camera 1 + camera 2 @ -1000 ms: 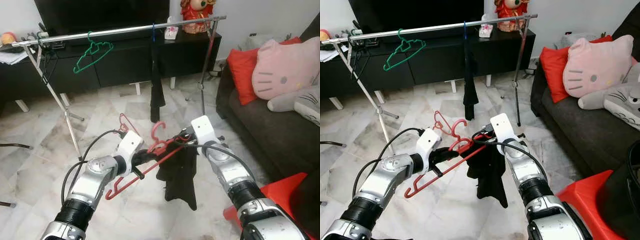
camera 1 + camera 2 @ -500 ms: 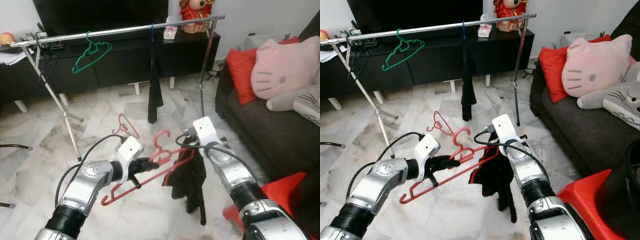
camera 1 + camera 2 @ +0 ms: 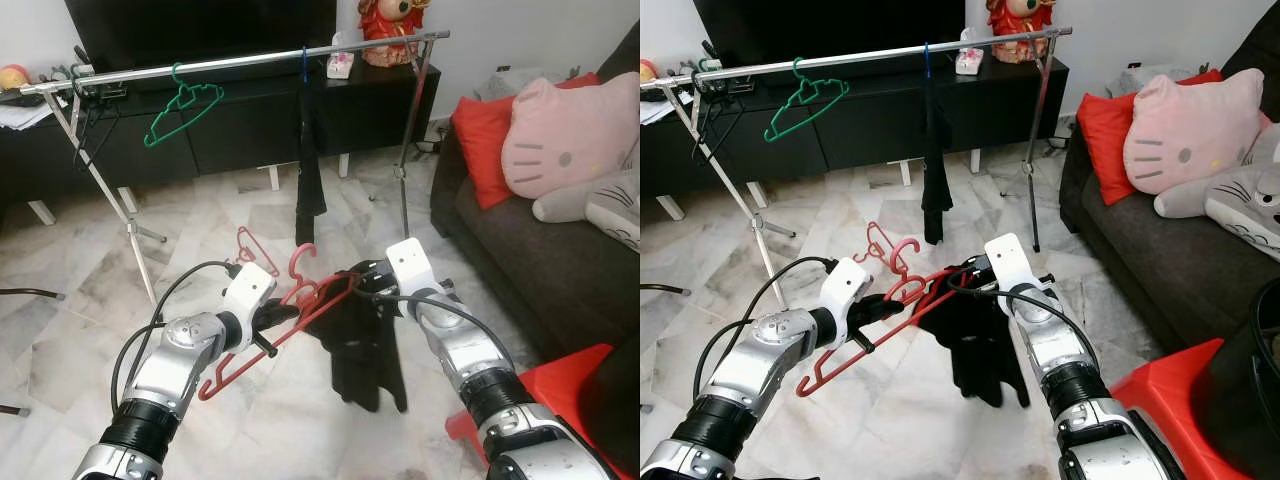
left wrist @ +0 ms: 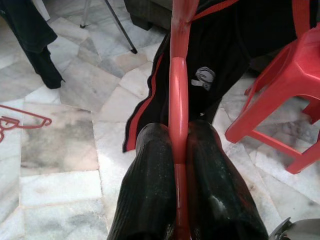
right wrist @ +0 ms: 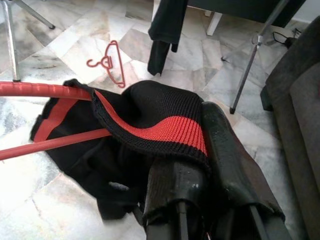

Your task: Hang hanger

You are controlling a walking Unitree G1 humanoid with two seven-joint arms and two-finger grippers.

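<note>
Over the marble floor (image 3: 90, 250), from the head views, both arms reach forward, with a red hanger (image 3: 262, 335) held low in front of the robot. The left gripper (image 3: 283, 315) grips the hanger near its hook, and the right gripper (image 3: 362, 279) holds the hem of a black garment (image 3: 362, 345) with red trim that droops toward the floor at the hanger's far right end. Far beyond stands a metal clothes rail (image 3: 250, 60) with a green hanger (image 3: 183, 108) on its left part and a dark garment (image 3: 311, 180) hanging near the middle. Another red hanger (image 3: 252, 250) lies on the floor between the arms and the rail. A dark sofa (image 3: 540, 250) with a pink cushion (image 3: 565, 135) sits to the right.

The left wrist view has the two black fingers (image 4: 150, 190) pressed together on the red hanger's bar.

The right wrist view has that gripper's fingers (image 5: 232, 165) clamped on the garment's red-banded black hem, draped over the hanger's end.
</note>
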